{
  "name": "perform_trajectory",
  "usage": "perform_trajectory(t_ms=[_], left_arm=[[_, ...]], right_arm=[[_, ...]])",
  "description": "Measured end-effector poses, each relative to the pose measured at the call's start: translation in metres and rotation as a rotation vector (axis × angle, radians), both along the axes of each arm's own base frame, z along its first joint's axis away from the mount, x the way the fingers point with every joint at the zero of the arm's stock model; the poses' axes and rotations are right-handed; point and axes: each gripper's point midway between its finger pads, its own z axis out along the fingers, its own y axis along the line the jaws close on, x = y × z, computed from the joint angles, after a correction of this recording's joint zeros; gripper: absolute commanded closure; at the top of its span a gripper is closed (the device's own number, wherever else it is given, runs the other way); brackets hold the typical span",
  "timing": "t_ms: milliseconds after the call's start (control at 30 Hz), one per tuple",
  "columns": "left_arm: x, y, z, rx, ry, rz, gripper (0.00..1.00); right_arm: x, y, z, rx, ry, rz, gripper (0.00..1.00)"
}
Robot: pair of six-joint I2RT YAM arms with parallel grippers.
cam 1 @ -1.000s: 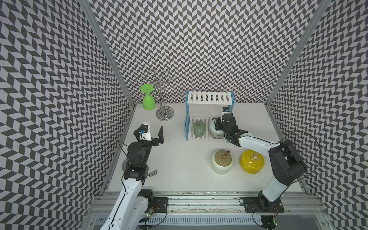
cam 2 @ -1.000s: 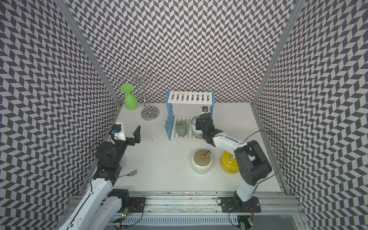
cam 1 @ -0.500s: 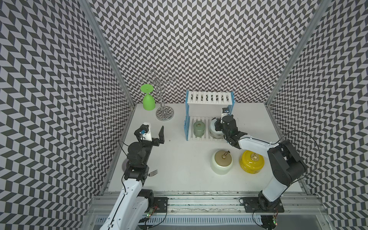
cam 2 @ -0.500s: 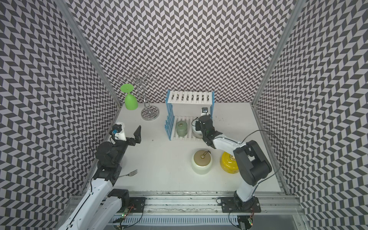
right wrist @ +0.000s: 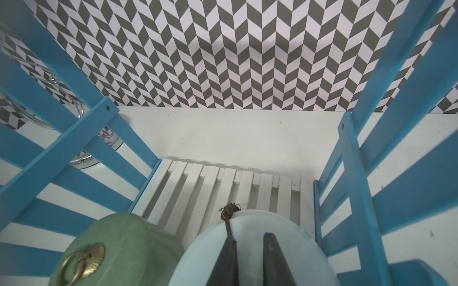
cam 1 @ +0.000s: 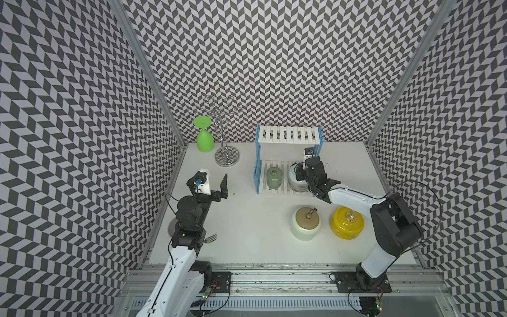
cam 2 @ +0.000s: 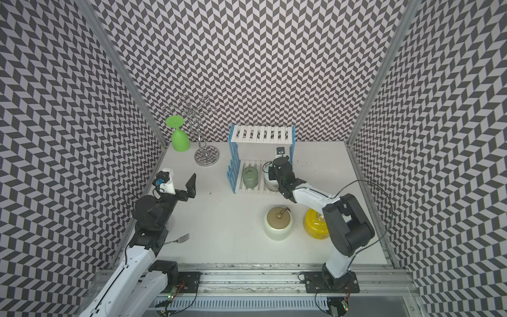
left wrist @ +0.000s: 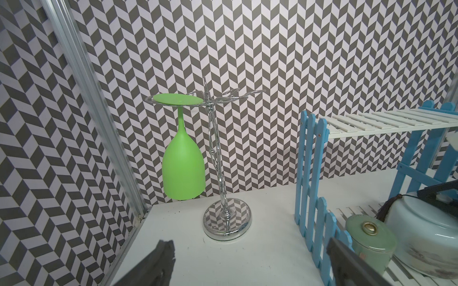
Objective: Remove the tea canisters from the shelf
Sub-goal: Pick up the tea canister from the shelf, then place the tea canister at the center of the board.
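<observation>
Shelf (cam 1: 289,135): green canister (cam 1: 274,177), blue canister (cam 1: 294,183) (right gripper (right wrist: 249,236) clamped on it; left gripper (left wrist: 249,244) apart).

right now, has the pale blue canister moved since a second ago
No. The pale blue canister still sits on the lower board of the shelf, beside the green canister.

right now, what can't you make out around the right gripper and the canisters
- Right wrist view: whether the right gripper actually grips the pale blue canister; the picture's edge cuts off the contact.
- Top view: yellow canister, partly behind the right arm.
- Top view: fork, handle under the left arm.
</observation>
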Motion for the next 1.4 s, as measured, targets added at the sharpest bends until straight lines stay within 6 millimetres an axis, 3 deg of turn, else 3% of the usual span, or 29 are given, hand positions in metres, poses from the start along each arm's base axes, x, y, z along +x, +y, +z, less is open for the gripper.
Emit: perform_trajectory(t_ms=[567, 1033, 1400], left_arm=[[-0.001, 0.0, 0.001, 0.003, -0.007, 0.0, 0.0], [-0.003, 0.001, 0.004, 0.002, -0.02, 0.002, 0.0], [-0.003, 0.002, 0.003, 0.003, -0.022, 0.006, 0.0]], right_arm=[[-0.025, -0.001, 0.01, -0.029, 0.06, 0.044, 1.0], [-0.043, 0.023, 0.087, 0.025, -0.095, 0.124, 1.0], [-0.083, 0.056, 0.142, 0.04, -0.225, 0.289, 1.0]])
